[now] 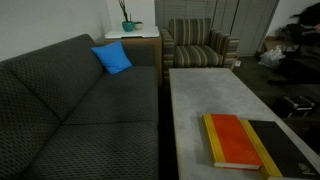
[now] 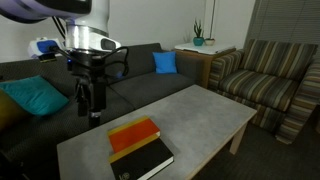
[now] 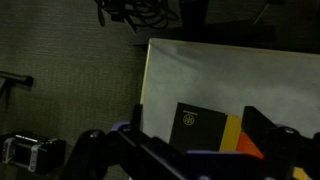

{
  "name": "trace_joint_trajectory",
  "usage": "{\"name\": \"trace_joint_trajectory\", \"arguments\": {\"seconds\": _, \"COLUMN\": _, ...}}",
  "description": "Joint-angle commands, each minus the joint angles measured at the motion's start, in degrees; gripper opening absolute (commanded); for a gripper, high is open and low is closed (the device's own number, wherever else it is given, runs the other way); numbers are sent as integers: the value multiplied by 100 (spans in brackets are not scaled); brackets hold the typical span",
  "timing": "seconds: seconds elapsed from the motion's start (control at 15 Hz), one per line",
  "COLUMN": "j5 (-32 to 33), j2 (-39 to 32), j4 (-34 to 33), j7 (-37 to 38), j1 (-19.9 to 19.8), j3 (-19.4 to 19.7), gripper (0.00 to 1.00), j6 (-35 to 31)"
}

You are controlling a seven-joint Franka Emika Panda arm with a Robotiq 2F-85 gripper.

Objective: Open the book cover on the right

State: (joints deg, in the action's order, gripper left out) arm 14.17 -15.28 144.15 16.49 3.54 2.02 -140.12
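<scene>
Tool (image 2: 90, 114) hangs beside table (image 2: 200, 110) in an exterior view.

A single robot arm (image 2: 45, 10) reaches in from the upper left in an exterior view. Its white upper link leads down into a rounded silver-and-black wrist (image 2: 92, 42). Below the wrist the black claw (image 2: 90, 113) hangs straight down, tips pointing downward, held in the air and touching nothing. Its two dark fingers (image 2: 81, 100) stand apart with a clear gap between them. In the wrist view the claw comes in from the bottom edge, jaws spread wide and empty.
</scene>
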Motion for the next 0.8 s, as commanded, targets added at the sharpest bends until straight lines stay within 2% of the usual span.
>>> {"name": "trace_joint_trajectory", "arguments": {"seconds": 0.0, "j5": 1012, "j2": -638, "j4": -549, "j7": 564, "j1": 188, "j3": 514, "gripper": 100, "j6": -234}}
{"name": "trace_joint_trajectory", "arguments": {"seconds": 0.07, "j5": 1363, "j2": -865, "j4": -796, "j7": 779, "j1": 243, "j3": 700, "gripper": 100, "j6": -235}}
{"name": "trace_joint_trajectory", "arguments": {"seconds": 0.13, "j5": 885, "j2": -360, "j4": -352, "j7": 468, "j1": 150, "j3": 446, "gripper": 100, "j6": -132}}
{"name": "trace_joint_trajectory", "arguments": {"seconds": 0.2, "j5": 966, "j2": -481, "j4": -462, "j7": 530, "j1": 165, "j3": 534, "gripper": 100, "j6": -143}}
{"name": "trace_joint_trajectory", "arguments": {"seconds": 0.73, "j5": 930, "j2": -463, "j4": -451, "j7": 519, "j1": 202, "j3": 487, "gripper": 100, "j6": -135}}
